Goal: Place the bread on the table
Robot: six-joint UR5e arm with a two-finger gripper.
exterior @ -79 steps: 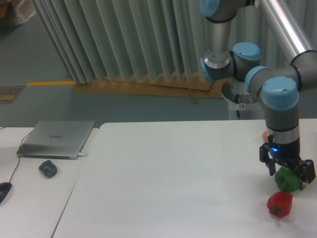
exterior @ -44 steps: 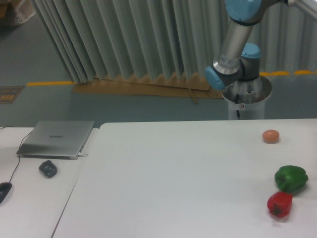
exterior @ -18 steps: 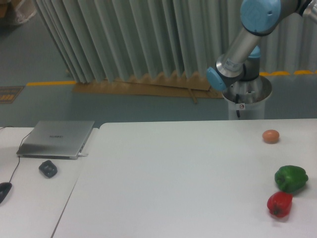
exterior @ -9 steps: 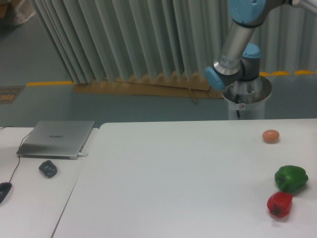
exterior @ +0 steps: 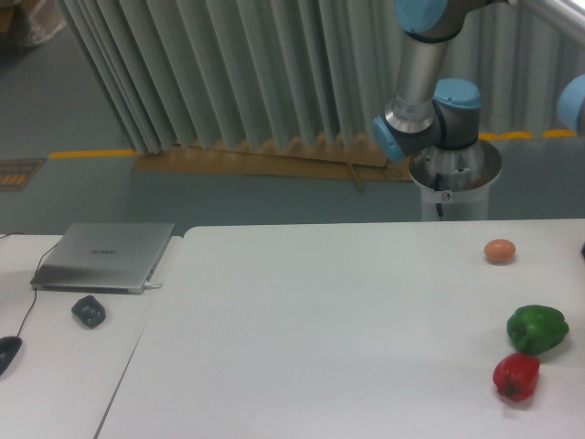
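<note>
Camera: arm [exterior: 416,82] has swung back toward table's [exterior: 320,329] right edge; gripper out of view, state unknowable; bread unseen, not placed.

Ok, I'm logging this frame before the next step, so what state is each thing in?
Laptop: lid closed, flat on the side desk.
Orange-brown ball: resting on the table, untouched.
Green pepper: on the table, free.
Red pepper: on the table, just in front of the green one.
Bread: not visible.
Gripper: out of view; only arm segments show.
</note>
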